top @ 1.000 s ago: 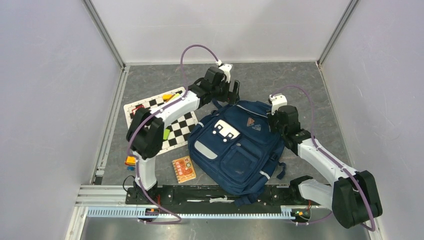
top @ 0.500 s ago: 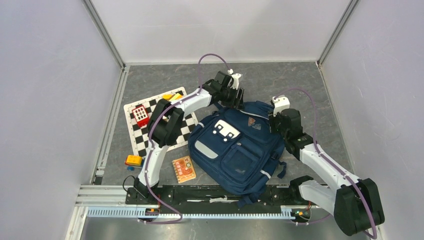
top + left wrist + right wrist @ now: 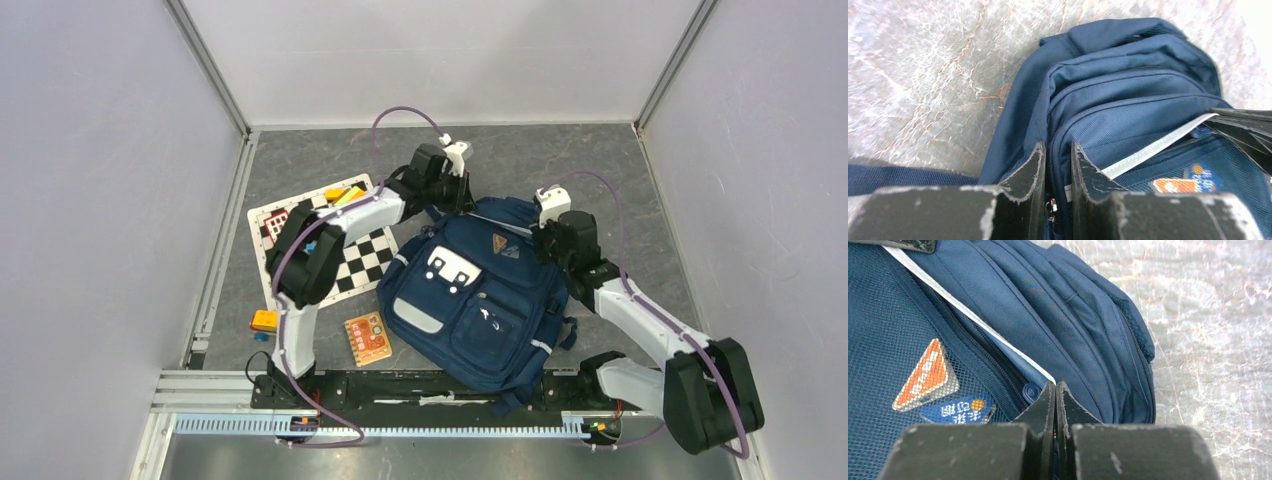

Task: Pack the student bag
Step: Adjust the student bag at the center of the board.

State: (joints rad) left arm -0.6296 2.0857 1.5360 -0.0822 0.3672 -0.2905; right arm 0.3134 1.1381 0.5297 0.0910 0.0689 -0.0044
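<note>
The student bag (image 3: 480, 300), navy blue with a white patch and a triangular logo, lies face up in the middle of the floor. My left gripper (image 3: 452, 190) is at its top left corner. In the left wrist view that gripper (image 3: 1058, 147) is closed narrowly on a ridge of the bag (image 3: 1128, 90), with a metal zip pull (image 3: 1050, 206) between the fingers. My right gripper (image 3: 548, 235) is at the bag's top right. In the right wrist view it (image 3: 1055, 385) is shut, its tips pressed together against the bag (image 3: 1058, 305) by a zip line.
A checkered mat (image 3: 350, 255) lies left of the bag, under the left arm, with a yellow piece (image 3: 343, 193) at its far edge. An orange booklet (image 3: 367, 338) and a small orange toy (image 3: 264, 320) lie near the front left. Walls enclose the floor on three sides.
The left gripper has gone from wide open to closed on the bag's top edge. The right gripper has shut fully. The bag has swung, its top shifting left and its bottom right.
</note>
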